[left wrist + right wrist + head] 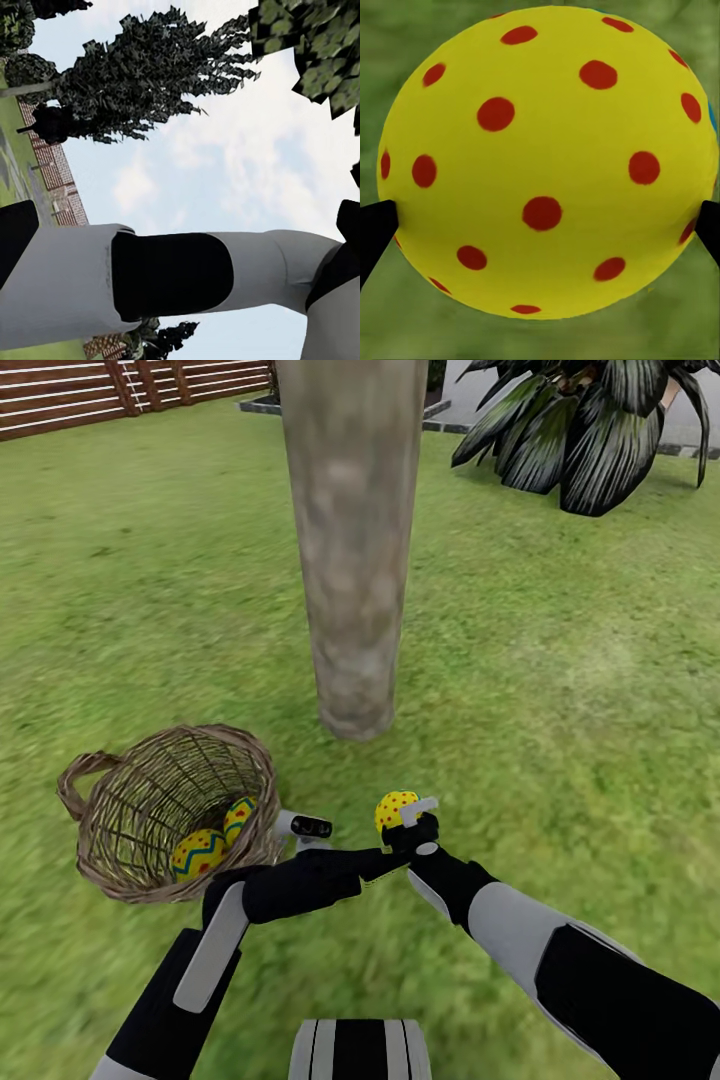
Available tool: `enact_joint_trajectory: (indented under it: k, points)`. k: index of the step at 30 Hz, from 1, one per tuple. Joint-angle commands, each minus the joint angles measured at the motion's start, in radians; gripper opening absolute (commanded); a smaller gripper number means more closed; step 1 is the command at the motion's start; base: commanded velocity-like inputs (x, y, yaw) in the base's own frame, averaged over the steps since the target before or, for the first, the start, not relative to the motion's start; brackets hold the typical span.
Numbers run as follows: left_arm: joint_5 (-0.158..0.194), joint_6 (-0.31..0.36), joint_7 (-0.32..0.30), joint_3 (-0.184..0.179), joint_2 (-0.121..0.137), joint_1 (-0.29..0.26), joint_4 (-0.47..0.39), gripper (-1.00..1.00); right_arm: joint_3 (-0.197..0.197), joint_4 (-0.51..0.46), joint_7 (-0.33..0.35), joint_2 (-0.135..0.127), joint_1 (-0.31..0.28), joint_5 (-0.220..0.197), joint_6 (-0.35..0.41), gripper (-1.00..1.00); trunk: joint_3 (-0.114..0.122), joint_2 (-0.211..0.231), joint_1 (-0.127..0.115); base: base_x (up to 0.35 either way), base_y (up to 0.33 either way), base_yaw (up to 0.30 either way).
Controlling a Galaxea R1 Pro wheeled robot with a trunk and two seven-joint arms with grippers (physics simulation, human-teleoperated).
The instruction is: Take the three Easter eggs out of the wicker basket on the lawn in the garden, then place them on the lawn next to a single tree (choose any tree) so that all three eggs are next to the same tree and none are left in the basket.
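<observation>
My right gripper (408, 822) is clamped on a red-dotted yellow Easter egg (394, 810) — held over the lawn (560, 710) before the tree (345, 550); my left gripper is empty. Two eggs (212, 842) lie in the wicker basket (110, 830).

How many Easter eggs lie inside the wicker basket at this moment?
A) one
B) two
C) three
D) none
B: two Easter eggs lie in the wicker basket, while the third egg is outside it, clamped in the right claw above the lawn.
</observation>
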Motion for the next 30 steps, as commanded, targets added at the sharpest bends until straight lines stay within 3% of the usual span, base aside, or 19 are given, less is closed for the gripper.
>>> enact_joint_trajectory:
  k: [1, 10, 30]
  points:
    - [0.001, 0.005, -0.002, 0.000, 0.000, 0.000, 0.001, 1.00, 0.009, 0.000, -0.005, 0.000, -0.001, -0.009, -0.002, -1.00, -0.001, 0.000, 0.000, 0.330, 0.000, 0.000]
    - [0.002, 0.002, -0.002, -0.002, -0.002, 0.000, -0.001, 1.00, 0.007, -0.003, -0.005, 0.000, 0.000, -0.009, -0.002, -1.00, -0.001, 0.000, 0.000, 0.140, 0.000, 0.000]
    - [0.001, 0.003, -0.002, -0.003, -0.002, 0.000, -0.001, 1.00, 0.009, -0.019, -0.004, 0.001, 0.001, -0.005, -0.017, -1.00, -0.078, -0.005, 0.009, 0.000, 0.000, 0.000]
